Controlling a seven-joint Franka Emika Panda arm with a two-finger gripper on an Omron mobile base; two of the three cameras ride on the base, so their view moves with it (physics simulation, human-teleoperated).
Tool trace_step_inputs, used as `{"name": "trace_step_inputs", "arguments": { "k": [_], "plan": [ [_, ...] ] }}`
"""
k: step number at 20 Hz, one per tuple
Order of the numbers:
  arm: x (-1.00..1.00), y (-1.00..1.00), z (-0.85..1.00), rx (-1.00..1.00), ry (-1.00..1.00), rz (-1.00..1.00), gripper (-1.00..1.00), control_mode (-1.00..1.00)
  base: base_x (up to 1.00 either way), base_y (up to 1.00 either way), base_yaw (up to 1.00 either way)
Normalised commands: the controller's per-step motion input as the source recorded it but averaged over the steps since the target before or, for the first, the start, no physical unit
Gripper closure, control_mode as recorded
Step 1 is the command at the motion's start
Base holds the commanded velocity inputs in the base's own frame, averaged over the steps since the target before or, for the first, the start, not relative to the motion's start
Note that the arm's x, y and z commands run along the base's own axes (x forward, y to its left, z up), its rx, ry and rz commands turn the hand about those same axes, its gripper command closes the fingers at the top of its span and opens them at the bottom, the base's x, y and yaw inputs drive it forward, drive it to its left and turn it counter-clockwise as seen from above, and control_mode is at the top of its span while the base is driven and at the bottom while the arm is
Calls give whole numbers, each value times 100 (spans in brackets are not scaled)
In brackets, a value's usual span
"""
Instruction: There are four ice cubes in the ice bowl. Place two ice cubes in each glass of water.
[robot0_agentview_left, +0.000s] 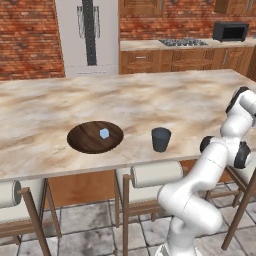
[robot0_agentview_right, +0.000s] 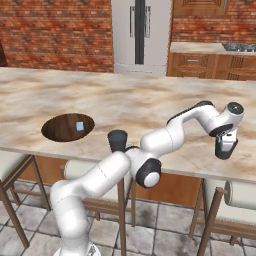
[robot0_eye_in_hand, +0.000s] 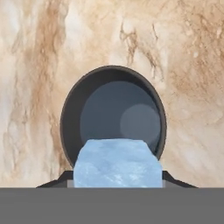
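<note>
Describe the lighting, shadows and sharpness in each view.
Left base view: flat, even light, no visible shadow beside the glass, no glare. Right base view: equally soft, slightly blurry throughout. Hand view: the ice cube looms large and fuzzy over a glass with a pale highlight inside.

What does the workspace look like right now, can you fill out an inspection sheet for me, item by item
Surface: marble-look island counter, long and pale.
Job's things: ice bowl holds one ice cube; one glass stands to its right on the counter; a second glass sits directly under the hand.
Clutter: nothing seen.
End effector: end effector shut on an ice cube, held above that second glass's mouth; the hand hangs over the counter's right end.
Cables: nothing seen.
Surroundings: stools under the counter edge, fridge, microwave, brick wall.
</note>
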Motion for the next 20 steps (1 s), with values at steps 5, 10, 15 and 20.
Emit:
{"name": "trace_step_inputs", "arguments": {
  "k": [5, 10, 15, 20],
  "plan": [
    [24, -39, 0, 1, 6, 1, 100, -100, 0, 0, 0],
    [9, -34, 0, 3, 8, 2, 100, -100, 0, 0, 0],
    [0, -10, 0, 6, 8, 2, 100, -100, 0, 0, 0],
    [0, -1, 0, 8, 9, 1, 100, -100, 0, 0, 0]
  ]
}}
